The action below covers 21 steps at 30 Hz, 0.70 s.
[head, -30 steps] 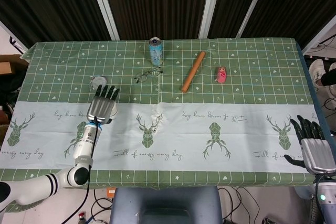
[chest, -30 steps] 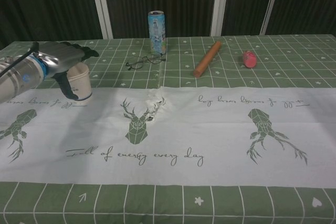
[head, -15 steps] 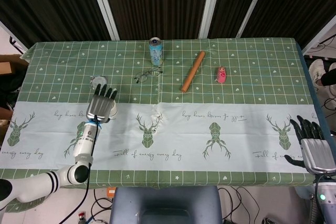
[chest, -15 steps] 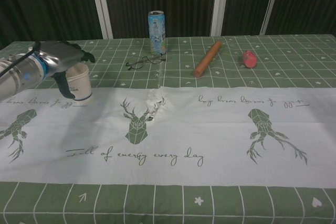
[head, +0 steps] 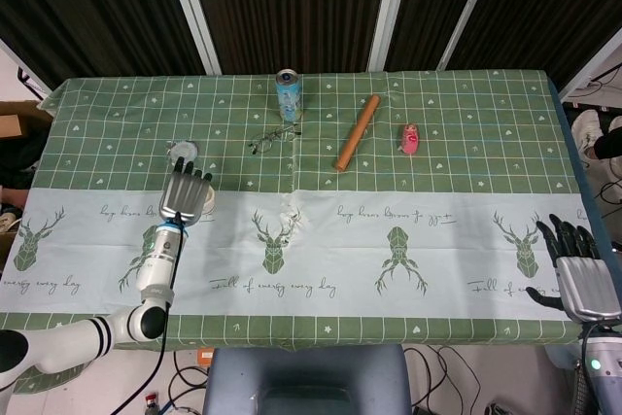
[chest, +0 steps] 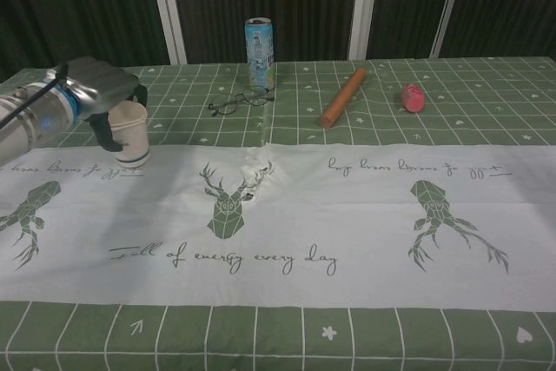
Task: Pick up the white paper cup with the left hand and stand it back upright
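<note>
Head view: a green-and-white deer-print tablecloth (head: 321,240) covers the table before dark slatted panels (head: 292,7). At nine o'clock, the left hand (head: 185,196), fingers half open, is closing around the upright white paper cup (chest: 129,133). At four o'clock, the right hand (head: 578,264) rests loosely spread, empty.

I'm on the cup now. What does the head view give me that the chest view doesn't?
Head view only: the right hand at the table's right edge, away from everything, and the left forearm's whole run from the near edge.

Chest view only: the cup from the side, standing upright on its base, mouth up, with the left hand over and behind it; contact is unclear. From the head view only the cup's rim shows past the fingers.

Both: the can, glasses, wooden rod and pink thing on the far half of the table.
</note>
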Available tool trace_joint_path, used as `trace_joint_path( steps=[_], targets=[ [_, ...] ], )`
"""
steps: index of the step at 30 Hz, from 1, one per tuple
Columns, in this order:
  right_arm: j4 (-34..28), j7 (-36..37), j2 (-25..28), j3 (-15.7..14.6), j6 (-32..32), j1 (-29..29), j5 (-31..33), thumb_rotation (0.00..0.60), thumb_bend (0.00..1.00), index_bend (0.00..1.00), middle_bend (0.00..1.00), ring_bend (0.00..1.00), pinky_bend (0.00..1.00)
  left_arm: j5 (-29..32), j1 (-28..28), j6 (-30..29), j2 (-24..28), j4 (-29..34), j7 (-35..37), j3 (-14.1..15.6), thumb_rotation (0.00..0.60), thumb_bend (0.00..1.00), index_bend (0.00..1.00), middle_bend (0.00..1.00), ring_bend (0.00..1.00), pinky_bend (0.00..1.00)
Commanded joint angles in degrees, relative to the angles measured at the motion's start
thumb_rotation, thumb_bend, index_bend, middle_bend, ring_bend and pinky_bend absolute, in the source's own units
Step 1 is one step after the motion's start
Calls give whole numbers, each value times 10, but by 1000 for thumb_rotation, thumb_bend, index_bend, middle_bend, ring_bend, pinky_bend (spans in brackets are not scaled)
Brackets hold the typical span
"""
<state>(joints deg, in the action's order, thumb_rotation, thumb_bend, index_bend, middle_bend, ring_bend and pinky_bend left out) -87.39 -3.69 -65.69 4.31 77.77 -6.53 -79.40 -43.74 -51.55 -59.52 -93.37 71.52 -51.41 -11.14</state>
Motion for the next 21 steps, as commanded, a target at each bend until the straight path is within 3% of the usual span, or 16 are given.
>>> trace_joint_path(
  steps=[1,6,13,17,21],
  targets=[
    [1,1,0,0,-1,0,1,600,4,1,0,0,1,-14,2,-7,5,5,18,-3,600,216,393,431,205,151],
    [1,3,1,0,-1,0,1,600,4,1,1,0,1,-33,12,-2,19,26,86,-20,599,215,381,425,206,147],
    [-2,-1,1,-3,-4,-1,-1,600,3,1,1,0,1,-66,80,70,51,82,412,-80,599,209,367,405,167,138],
    [-3,-5,0,-4,-6,-2,-1,600,4,1,1,0,1,-101,107,115,48,57,555,-84,600,207,360,400,160,133],
    [-3,-6,-2,-4,-7,-2,-1,600,4,1,0,0,1,-141,119,131,42,33,632,-79,600,205,354,393,150,124]
  ],
)
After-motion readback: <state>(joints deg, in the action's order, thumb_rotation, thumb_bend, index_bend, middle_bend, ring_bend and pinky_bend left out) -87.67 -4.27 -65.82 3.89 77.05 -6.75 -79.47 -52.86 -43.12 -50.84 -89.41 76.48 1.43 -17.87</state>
